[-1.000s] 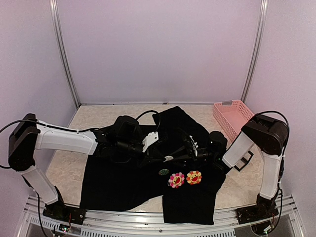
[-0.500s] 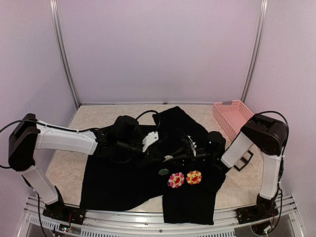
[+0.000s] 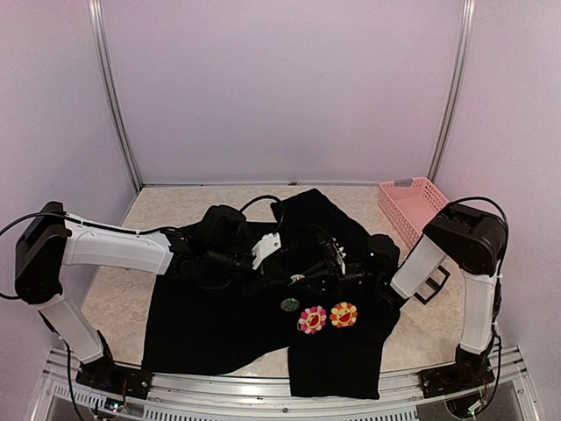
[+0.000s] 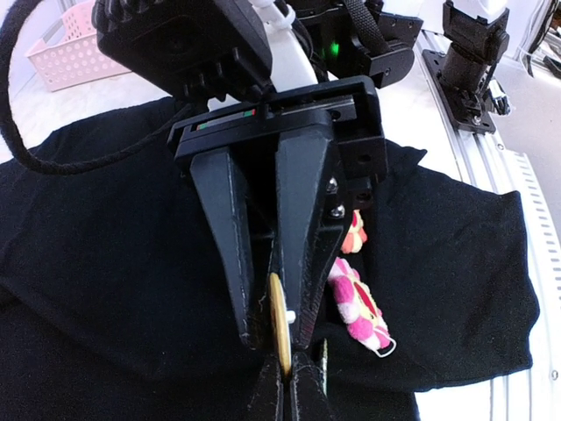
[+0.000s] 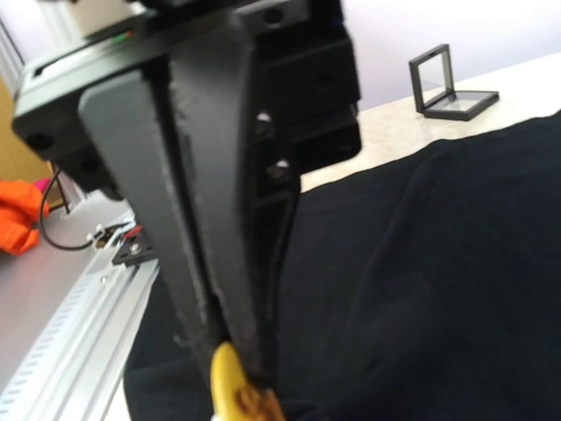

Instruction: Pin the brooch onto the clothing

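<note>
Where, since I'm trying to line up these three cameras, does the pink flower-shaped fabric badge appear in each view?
Top external: the pink flower-shaped badge lies lower centre on the shirt front, close to the orange badge to its right.
Left wrist: the badge shows right of centre, low in the picture.
Right wrist: not in view.
Shared landmark: the black shirt, seen in all three.

Over the shirt's centre, the left gripper and right gripper meet tip to tip, blocking passage. Right of the shirt: pink basket, small clear case. Left of the shirt: bare table, passable.
</note>
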`<state>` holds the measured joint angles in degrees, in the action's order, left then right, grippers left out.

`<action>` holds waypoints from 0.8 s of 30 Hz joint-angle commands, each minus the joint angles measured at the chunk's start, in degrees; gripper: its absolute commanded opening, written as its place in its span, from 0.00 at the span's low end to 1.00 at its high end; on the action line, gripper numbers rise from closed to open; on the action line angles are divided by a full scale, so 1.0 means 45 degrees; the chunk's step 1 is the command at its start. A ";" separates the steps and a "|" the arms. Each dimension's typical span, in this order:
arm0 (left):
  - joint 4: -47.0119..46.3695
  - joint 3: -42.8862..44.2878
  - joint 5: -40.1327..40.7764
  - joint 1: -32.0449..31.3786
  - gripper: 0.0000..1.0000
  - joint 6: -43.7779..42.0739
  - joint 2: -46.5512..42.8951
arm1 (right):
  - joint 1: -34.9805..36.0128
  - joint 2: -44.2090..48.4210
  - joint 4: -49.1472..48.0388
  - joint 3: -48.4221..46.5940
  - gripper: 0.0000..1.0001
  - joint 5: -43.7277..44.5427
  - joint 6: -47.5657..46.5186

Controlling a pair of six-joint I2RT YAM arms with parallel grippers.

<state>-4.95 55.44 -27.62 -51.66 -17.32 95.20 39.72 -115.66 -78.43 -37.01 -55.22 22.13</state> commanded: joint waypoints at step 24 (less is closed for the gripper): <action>0.0319 -0.0054 -0.0634 -0.0258 0.00 -0.0350 -0.0436 | -0.0683 -0.0354 -0.1296 0.0154 0.08 0.1942 0.2198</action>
<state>-5.58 55.44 -25.23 -51.37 -17.39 95.18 39.51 -117.16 -83.22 -36.45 -53.06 29.71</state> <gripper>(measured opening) 0.006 0.063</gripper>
